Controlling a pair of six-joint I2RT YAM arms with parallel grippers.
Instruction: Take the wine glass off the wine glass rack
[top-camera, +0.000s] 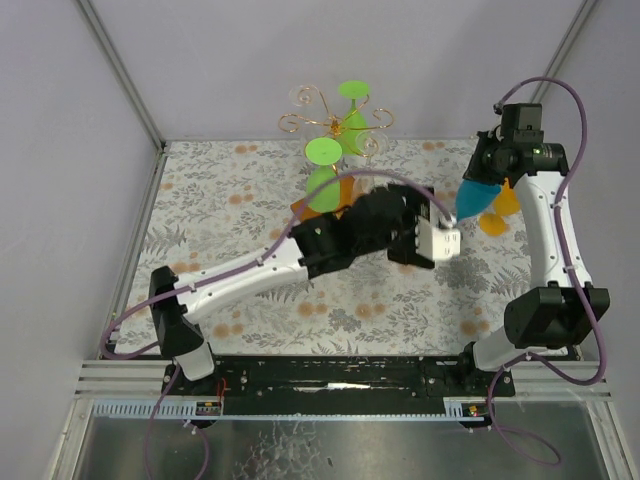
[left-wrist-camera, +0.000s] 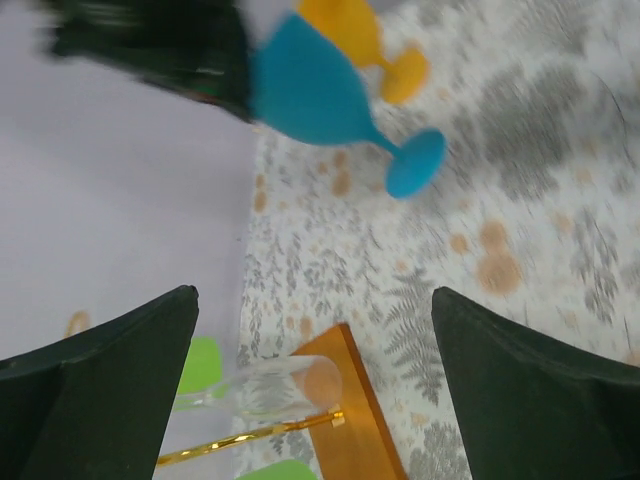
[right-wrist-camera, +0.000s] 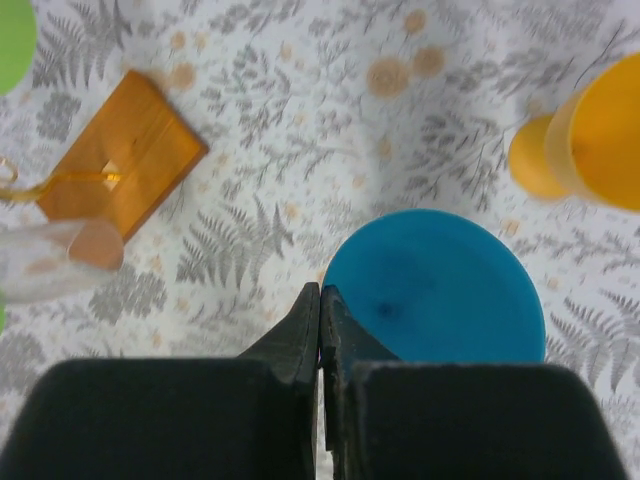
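Right gripper (right-wrist-camera: 320, 296): blue wine glass (right-wrist-camera: 440, 290) foot-down

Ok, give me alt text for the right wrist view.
The right gripper, jaws shut, pinches the rim of a blue wine glass seen from above over a fern-print tablecloth. A yellow glass is at right; the wine glass rack, showing its orange base, and a clear glass are at left.

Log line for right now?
left gripper open, empty | right gripper shut on blue wine glass | green glasses on wine glass rack
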